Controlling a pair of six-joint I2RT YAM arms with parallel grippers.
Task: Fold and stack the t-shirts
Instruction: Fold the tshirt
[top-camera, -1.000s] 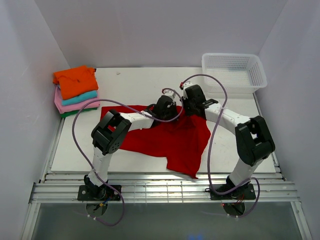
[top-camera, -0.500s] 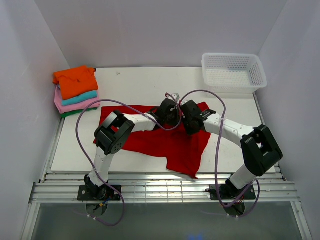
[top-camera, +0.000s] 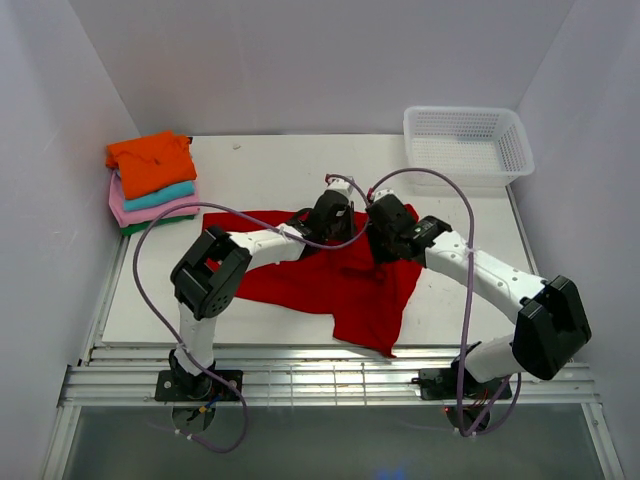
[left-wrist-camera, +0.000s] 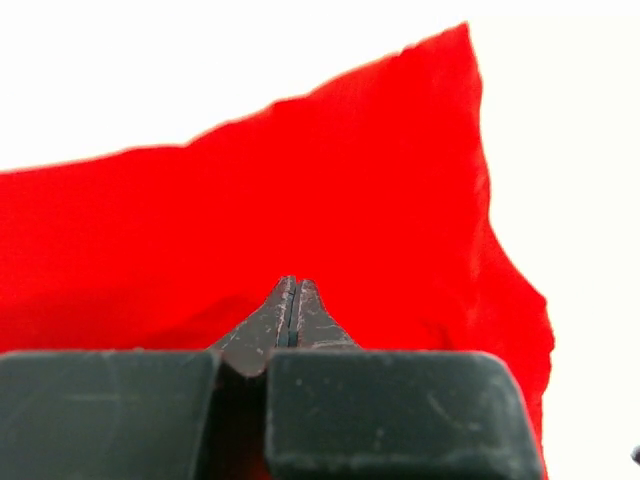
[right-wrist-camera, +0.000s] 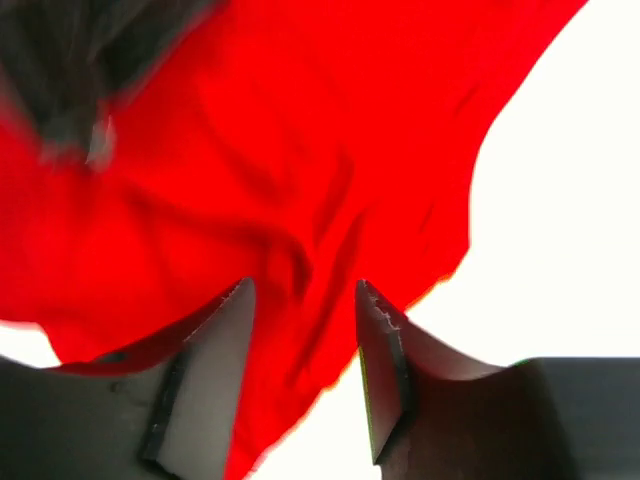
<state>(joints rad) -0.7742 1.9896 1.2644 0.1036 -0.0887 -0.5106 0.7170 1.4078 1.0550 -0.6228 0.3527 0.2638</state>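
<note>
T-shirt, red (top-camera: 345, 285): lying crumpled at the centre of the white surface (top-camera: 270, 170), under both arms. Left tool (left-wrist-camera: 290, 300): fingers pressed together over this shirt; cannot tell whether fabric is nipped between them. Right tool (right-wrist-camera: 300, 300): fingers spread, the shirt showing in the gap between them. Stack, far left corner, top to bottom: orange t-shirt (top-camera: 150, 160), teal t-shirt (top-camera: 160, 195), pink t-shirt (top-camera: 135, 210), dark green t-shirt (top-camera: 150, 226). White mesh basket (top-camera: 470, 172): far right corner.

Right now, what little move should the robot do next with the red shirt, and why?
Probably lift the right gripper clear: its jaws stand open over the red t-shirt, gripping nothing, while the left gripper is shut beside it.
</note>
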